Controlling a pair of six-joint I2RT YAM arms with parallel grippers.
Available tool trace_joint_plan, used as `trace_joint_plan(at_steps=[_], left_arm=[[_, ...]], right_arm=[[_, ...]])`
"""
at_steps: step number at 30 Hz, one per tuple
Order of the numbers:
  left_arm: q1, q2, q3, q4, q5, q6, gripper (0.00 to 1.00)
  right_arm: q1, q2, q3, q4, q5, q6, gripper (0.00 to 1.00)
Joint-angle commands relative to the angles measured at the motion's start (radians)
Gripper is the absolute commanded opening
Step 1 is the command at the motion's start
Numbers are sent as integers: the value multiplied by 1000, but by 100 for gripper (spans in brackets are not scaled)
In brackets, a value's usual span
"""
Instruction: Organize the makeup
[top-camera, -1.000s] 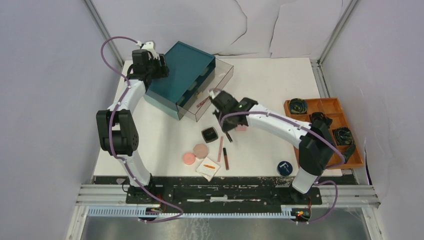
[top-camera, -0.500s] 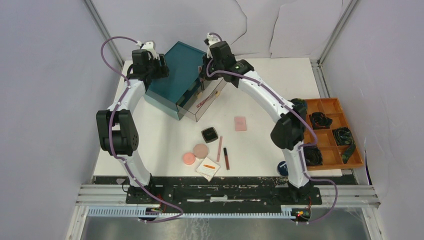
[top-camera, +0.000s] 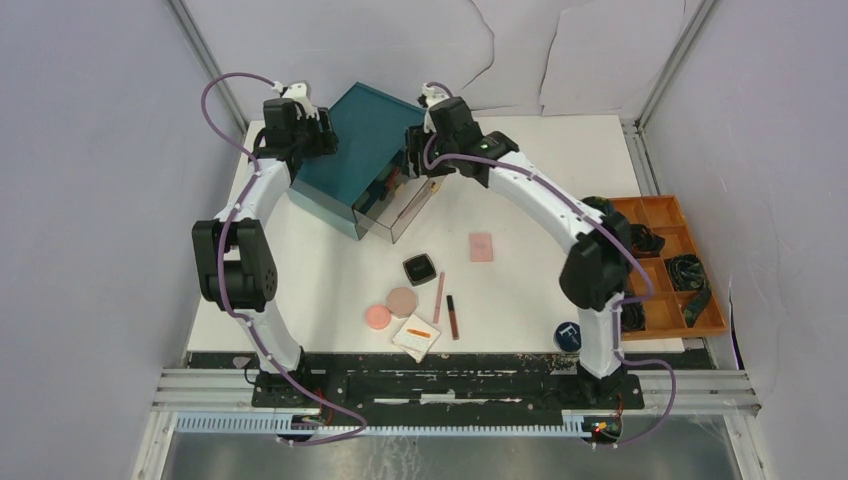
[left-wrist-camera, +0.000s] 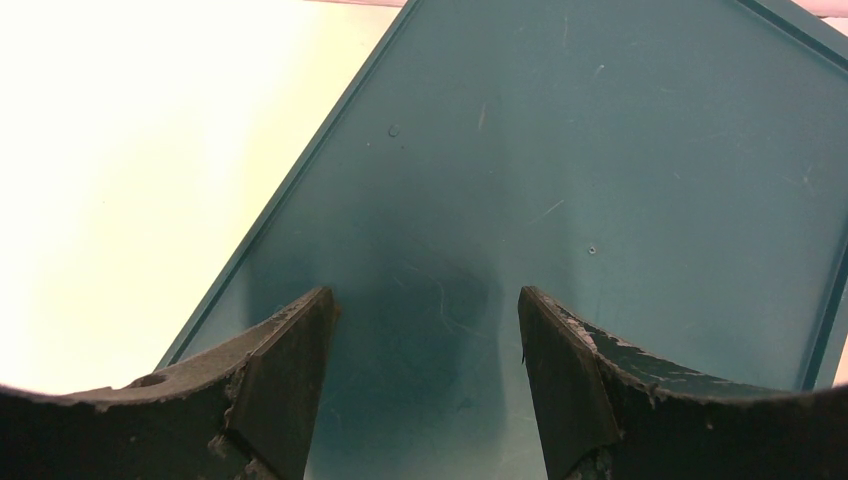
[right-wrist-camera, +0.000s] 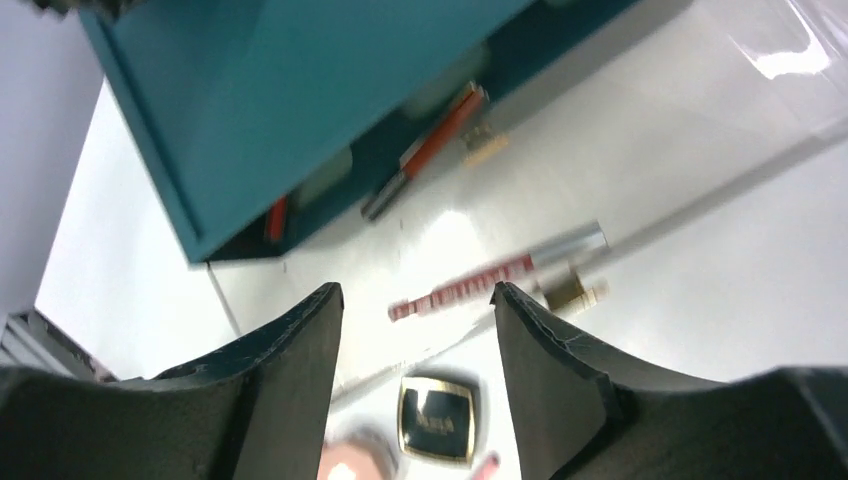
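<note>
Over the scuffed teal box (left-wrist-camera: 600, 150) the left gripper (left-wrist-camera: 425, 300) stands spread; right gripper (right-wrist-camera: 417, 295) spread above a slim pink stick (right-wrist-camera: 470, 283).

White table (top-camera: 330, 260), teal drawer box (top-camera: 365, 150), black compact (top-camera: 420, 268), orange tray (top-camera: 668, 213)

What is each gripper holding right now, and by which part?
Nothing. The left gripper is open over the teal box; the right gripper is open above a pink stick, not touching it.

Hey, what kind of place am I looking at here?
Probably a robot lab test cell: plain panels enclose a white table, two arms are bolted to a metal rail, and makeup lies scattered like props.
</note>
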Motion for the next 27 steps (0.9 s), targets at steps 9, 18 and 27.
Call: trace_joint_plan(at_steps=[9,18,27], left_arm=[[10,47,-26,-123,0,-6,75],[10,54,-18,-131,5,-6,75],[10,42,-29,-127,-8,-1,75]], right_arm=[[162,-473,-657,-133,147,-113,61],[237,-453,-902,-52,118,-20,56],[261,-362,-905,13,95,-12,56]])
